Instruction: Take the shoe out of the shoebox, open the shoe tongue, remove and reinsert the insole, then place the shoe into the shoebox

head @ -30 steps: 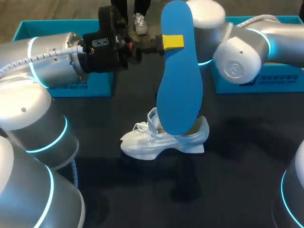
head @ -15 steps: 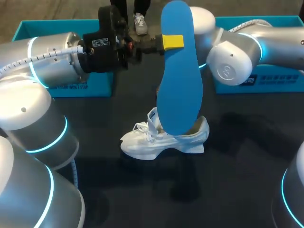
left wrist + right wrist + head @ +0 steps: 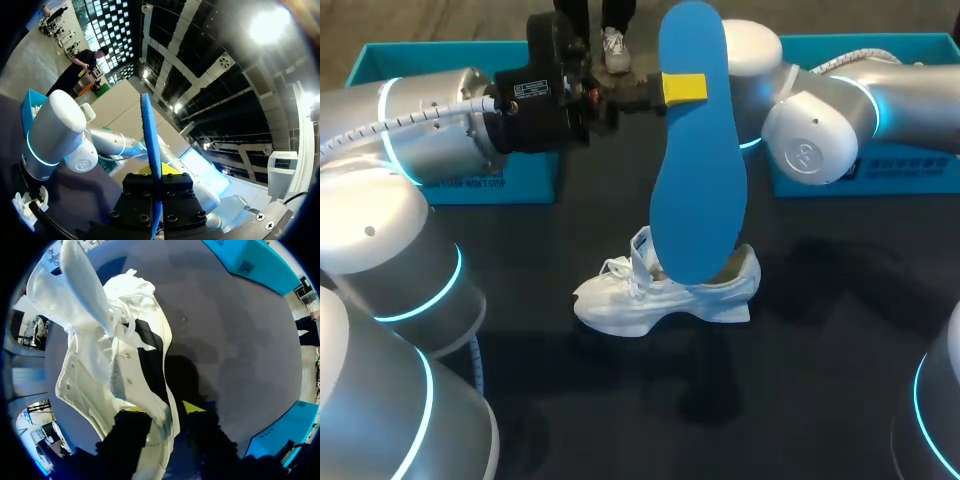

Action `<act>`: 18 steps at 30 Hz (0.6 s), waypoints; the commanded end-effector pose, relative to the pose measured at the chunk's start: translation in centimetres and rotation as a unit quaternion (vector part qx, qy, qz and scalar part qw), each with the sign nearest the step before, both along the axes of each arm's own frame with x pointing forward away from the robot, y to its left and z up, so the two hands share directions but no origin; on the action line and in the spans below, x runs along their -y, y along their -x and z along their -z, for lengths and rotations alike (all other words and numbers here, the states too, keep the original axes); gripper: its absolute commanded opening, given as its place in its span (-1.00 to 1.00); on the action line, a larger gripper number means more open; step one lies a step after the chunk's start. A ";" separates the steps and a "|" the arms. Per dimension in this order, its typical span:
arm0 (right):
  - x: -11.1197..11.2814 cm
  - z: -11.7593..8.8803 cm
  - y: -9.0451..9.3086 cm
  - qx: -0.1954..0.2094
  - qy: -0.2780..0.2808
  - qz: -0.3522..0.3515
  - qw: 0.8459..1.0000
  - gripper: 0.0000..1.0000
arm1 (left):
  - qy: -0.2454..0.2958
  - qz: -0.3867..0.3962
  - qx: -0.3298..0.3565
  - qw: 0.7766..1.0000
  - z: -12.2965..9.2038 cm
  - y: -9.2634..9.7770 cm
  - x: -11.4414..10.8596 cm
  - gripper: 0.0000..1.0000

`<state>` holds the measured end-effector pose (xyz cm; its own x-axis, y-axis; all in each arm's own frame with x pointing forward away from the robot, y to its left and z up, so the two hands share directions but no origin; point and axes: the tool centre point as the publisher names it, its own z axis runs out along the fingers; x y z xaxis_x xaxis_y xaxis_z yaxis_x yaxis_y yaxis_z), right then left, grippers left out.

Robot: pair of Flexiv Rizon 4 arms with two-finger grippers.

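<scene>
Bench (image 3: pixel 840 380): dark top, work is going on at its middle.

Left arm (image 3: pixel 430 130) comes in across the back. Right arm (image 3: pixel 815 135) folds in from the far right, and its forearm passes behind the insole, so its wrist is hidden in the head view.

Two teal boxes stand at the back edge, the left teal box (image 3: pixel 380 60) and the right teal box (image 3: pixel 920 175). Both are well apart from the shoe. I cannot tell which is tray and which is lid.

Insole (image 3: pixel 698 170): blue, out of the shoe, held upright in the air with its lower end hanging just over the shoe opening. Judgement: it is kept vertical and lined up above the opening, ready to go back in.

Shoe (image 3: pixel 660 295): white, on the bench between the boxes and outside them. It stands on its sole, laces loose, tongue pulled up and open.

Left tool (image 3: pixel 672 90): clamped on the insole near its upper end, one yellow tip showing on the face. Its wrist view shows the insole edge-on between the two black fingers.

Right tool (image 3: pixel 164 412): closing on the shoe's collar edge, a yellow tip on either side of the white rim. Judgement: it is about to grip the shoe so it will not slide or tip when the insole is pushed in.

Change over the last second: insole, shoe and left arm are where they were. Only the right arm's elbow has shifted a little, first inward toward the insole, then slightly back out.

Task stage, as judged: insole removed, reinsertion not yet begun.
</scene>
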<state>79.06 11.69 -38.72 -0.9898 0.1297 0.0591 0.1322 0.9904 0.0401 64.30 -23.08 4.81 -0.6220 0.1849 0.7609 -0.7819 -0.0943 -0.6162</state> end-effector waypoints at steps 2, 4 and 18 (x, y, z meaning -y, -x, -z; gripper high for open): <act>-0.2 0.3 0.2 -0.005 -0.001 -0.003 1.000 -1.00 | 0.001 -0.001 0.000 1.000 0.1 0.1 0.0 -1.00; -0.3 0.1 0.3 -0.014 0.005 -0.005 1.000 -1.00 | 0.001 -0.001 0.000 1.000 0.1 0.1 0.0 -1.00; 0.2 -1.4 0.5 -0.071 -0.010 0.108 0.991 -1.00 | 0.001 -0.001 0.000 1.000 0.1 0.1 0.0 -1.00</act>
